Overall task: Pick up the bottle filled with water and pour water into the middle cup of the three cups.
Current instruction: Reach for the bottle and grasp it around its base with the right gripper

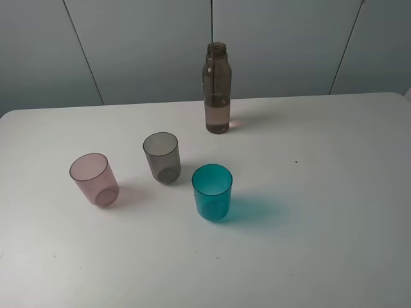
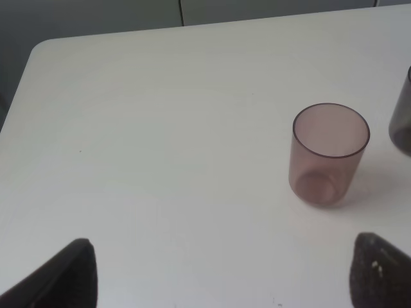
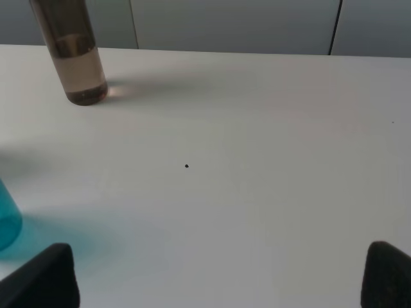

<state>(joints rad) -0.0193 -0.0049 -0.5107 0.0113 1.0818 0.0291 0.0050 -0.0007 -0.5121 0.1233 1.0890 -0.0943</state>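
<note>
A white table (image 1: 334, 212) with rounded corners — behind it, a grey wall (image 1: 141, 45) of seamed panels

The white bench (image 1: 334, 192) carried four things, all upright and apart. A grey cup (image 1: 161, 157) stood near its middle. From it, a brown-grey bottle (image 1: 217, 90) partly filled with water stood at one o'clock, a pink cup (image 1: 94, 179) at eight and a teal cup (image 1: 212, 192) at four. A dark speck (image 1: 296, 162) lay at three.

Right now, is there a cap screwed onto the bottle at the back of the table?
No, the smoky brown-grey bottle stands on the white table with its threaded neck bare and open at the top.
</note>
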